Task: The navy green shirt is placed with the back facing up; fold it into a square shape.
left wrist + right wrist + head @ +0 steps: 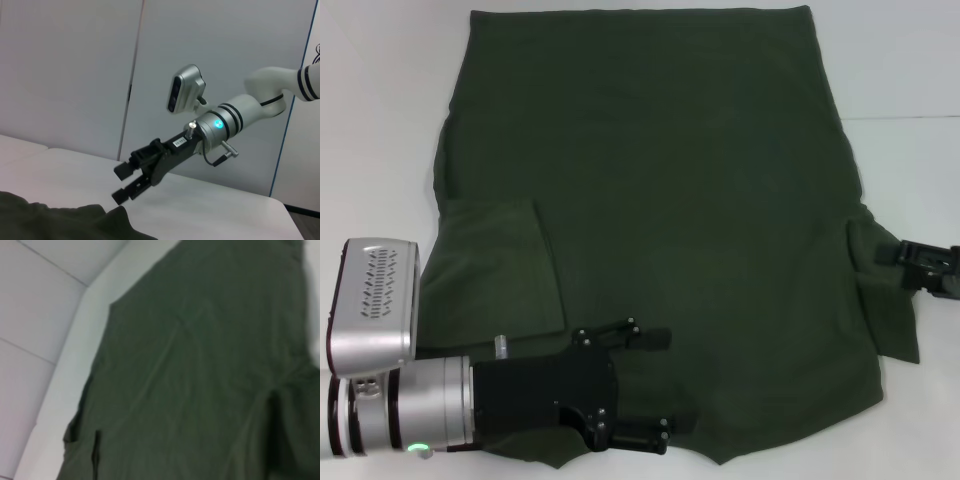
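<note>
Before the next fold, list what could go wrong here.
1. The left sleeve is folded in, the right sleeve still sticks out; folding now may give a lopsided shirt.
2. The open left gripper hovers near the neckline and could bunch the cloth if it drops.
3. The right gripper sits at the sleeve's edge and might pinch only one layer.

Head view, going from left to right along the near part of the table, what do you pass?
Left gripper over the shirt's near edge → open stretch of the navy green shirt → right sleeve → right gripper.
</note>
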`<state>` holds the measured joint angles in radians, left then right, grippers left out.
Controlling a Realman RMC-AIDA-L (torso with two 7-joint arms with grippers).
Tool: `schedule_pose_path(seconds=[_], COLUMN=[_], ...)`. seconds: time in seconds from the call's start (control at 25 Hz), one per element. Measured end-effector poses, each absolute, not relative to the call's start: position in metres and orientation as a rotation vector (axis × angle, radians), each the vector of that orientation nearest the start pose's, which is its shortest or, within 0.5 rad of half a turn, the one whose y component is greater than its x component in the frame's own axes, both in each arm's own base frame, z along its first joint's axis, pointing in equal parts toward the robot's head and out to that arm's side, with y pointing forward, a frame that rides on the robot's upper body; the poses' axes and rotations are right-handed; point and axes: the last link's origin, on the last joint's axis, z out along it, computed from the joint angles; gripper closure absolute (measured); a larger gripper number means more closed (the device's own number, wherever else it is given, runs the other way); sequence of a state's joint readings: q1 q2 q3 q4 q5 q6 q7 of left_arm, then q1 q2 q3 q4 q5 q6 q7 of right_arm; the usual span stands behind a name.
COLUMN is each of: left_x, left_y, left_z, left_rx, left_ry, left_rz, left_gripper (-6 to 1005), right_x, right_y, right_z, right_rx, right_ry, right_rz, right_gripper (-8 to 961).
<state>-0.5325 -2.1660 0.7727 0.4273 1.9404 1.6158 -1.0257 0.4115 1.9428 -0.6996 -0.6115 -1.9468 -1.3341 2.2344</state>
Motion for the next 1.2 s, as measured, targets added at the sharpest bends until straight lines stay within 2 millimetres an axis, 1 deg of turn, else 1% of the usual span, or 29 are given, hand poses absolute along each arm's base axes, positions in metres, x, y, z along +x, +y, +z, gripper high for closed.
schedule_pose_path(seconds=[0.24,0.4,0.52,0.6,0.64,0.96,1.2], left_x=[-0.234,-0.235,-0.235,-0.235,-0.235,-0.237,-0.237], left_y=[0.282,0.283,0.283,0.283,0.283,0.282,0.282], left_z=[-0.075,-0.074,-0.075,-0.075,-0.075,-0.075,-0.075], left_rx=[-2.878,-2.871,-2.868,-2.866,-2.865,-2.86,-2.86], left_ry=[-0.358,-0.361,-0.365,-0.369,-0.37,-0.381,-0.385], left_rz=[-0.948,-0.949,-0.947,-0.948,-0.948,-0.947,-0.946], left_gripper=[50,51,51,51,51,51,50], right_x=[0.363,0.368,0.369,0.366,0.366,0.357,0.358], right_y=[0.321,0.32,0.321,0.323,0.323,0.325,0.323], right_z=[0.059,0.057,0.055,0.047,0.047,0.03,0.03], right_rx=[-1.902,-1.879,-1.873,-1.876,-1.876,-1.914,-1.892], right_ry=[1.835,1.827,1.816,1.809,1.809,1.805,1.82], right_rz=[0.682,0.661,0.657,0.657,0.657,0.665,0.697], right_gripper=[38,38,38,38,39,39,38])
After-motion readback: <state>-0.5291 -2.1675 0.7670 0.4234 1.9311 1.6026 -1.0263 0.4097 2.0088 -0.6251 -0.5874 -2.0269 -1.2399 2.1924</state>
